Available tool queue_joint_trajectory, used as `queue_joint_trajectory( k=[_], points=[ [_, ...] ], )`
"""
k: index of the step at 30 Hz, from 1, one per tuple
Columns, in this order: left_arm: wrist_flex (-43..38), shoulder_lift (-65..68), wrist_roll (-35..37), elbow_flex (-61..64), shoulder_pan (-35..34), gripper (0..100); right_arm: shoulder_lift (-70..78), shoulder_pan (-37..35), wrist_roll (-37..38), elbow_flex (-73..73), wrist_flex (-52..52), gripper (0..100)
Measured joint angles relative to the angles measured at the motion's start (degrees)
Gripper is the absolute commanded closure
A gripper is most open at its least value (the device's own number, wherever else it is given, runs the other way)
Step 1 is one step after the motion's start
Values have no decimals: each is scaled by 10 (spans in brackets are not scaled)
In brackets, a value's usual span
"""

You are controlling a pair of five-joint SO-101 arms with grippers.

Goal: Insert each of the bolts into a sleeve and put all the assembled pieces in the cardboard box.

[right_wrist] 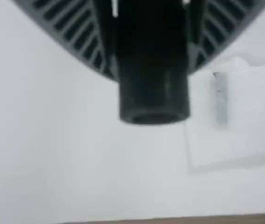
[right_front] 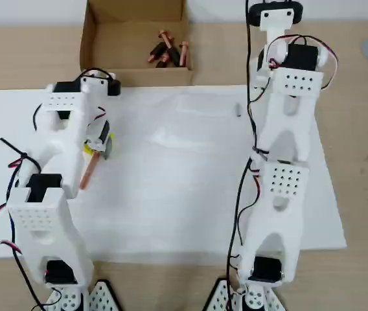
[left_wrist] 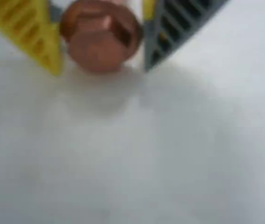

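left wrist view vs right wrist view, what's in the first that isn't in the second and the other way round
Left wrist view: a copper bolt, head toward the camera, clamped by the left gripper between its yellow and grey fingers.
Right wrist view: a black sleeve, open end toward the camera, held by the right gripper; a small grey piece lying flat nearby; a strip of wooden table.
Both: the white sheet under each gripper.
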Motion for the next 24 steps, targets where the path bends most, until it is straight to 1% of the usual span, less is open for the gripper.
queue_joint_trajectory(
  k=[2,7,12,15,19,24],
  points=[
    [9,1,0,-4,0,991,0,0,0,0,0,988],
    [61,11,8,-45,-3,991,0,0,0,0,0,988],
    [137,17,11,-131,-9,991,0,0,0,0,0,988],
    [160,17,11,-170,-10,990,0,0,0,0,0,988],
    [164,22,11,-177,-10,988,0,0,0,0,0,988],
    [164,44,4,-162,-10,884,-2,0,0,0,0,988]
  ],
)
